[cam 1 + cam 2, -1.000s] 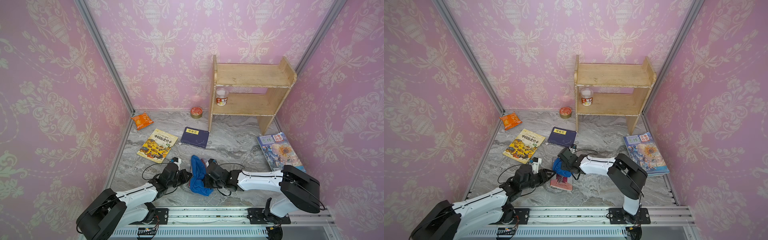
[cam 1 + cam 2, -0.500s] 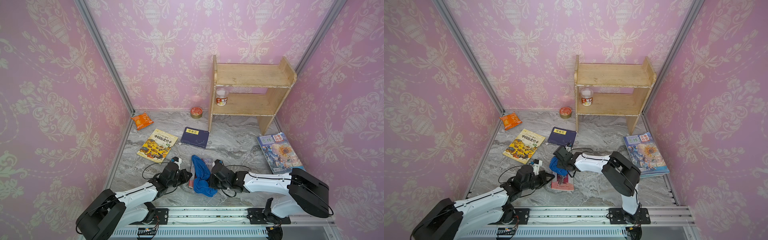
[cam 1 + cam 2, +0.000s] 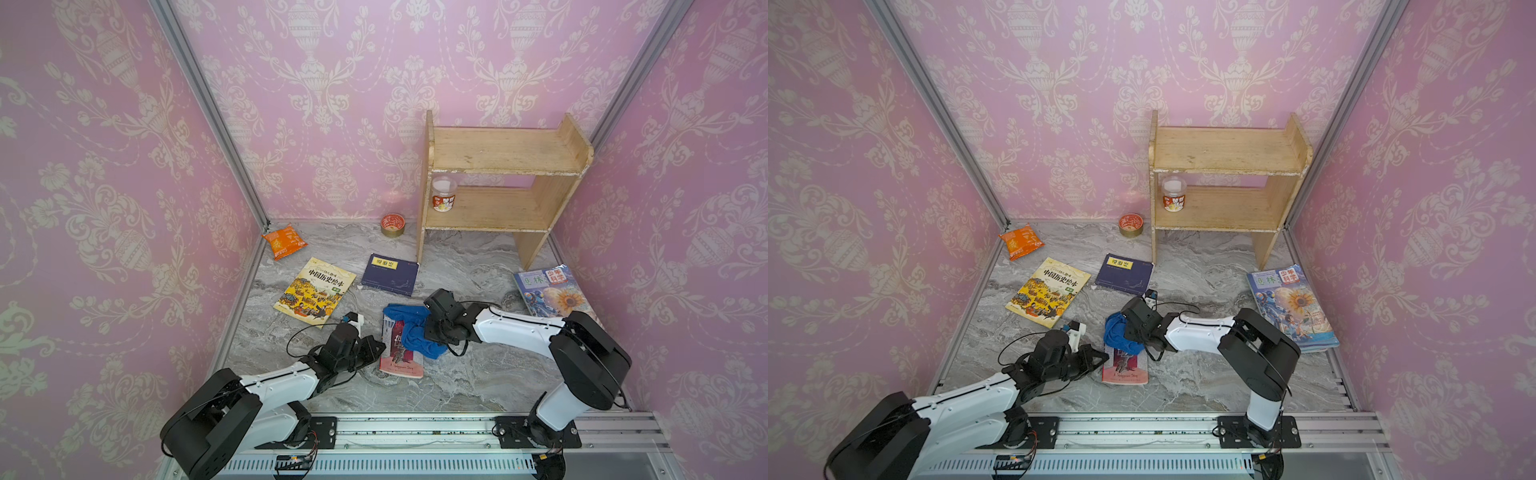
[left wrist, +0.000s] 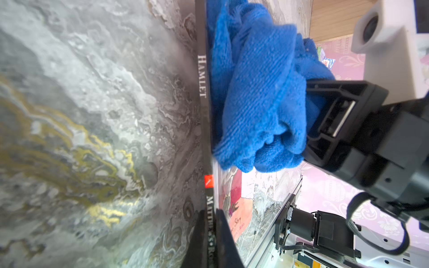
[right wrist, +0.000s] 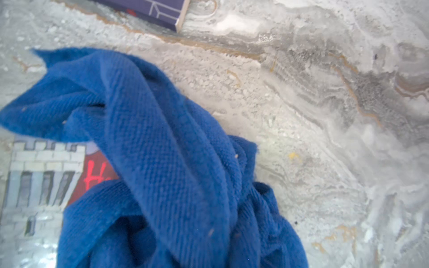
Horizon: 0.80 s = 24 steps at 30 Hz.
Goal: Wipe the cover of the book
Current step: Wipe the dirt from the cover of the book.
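- While your right gripper (image 3: 430,332) clamps the blue cloth (image 3: 415,334) over its 12 o'clock half, the Hamlet book (image 3: 401,363) lies flat at the floor's (image 3: 478,374) 6 o'clock.
- Your left gripper (image 3: 380,347) pinches its 9 o'clock spine.

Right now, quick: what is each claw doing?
left gripper: closed, apparently pinching the spine edge of the Hamlet book.
right gripper: closed on the blue cloth.
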Tool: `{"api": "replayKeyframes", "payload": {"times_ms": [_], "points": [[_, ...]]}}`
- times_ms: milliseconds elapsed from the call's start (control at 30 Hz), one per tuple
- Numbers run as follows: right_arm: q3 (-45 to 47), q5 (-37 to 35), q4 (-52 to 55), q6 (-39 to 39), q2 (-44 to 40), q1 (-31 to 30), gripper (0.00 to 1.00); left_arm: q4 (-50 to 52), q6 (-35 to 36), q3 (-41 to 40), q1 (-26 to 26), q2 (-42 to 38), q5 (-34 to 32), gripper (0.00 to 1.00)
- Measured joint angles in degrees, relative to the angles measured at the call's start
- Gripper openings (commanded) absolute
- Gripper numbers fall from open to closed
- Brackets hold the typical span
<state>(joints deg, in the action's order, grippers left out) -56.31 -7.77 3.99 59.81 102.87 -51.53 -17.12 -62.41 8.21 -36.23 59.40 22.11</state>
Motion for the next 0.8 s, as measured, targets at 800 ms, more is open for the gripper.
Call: {"api": "replayKeyframes", "payload": {"times_ms": [800], "points": [[0.1,0.6,-4.3,-0.3,2.0,3.2,0.00,-3.3,0.0,0.1,-0.3,4.0,0.0,0.00]]}}
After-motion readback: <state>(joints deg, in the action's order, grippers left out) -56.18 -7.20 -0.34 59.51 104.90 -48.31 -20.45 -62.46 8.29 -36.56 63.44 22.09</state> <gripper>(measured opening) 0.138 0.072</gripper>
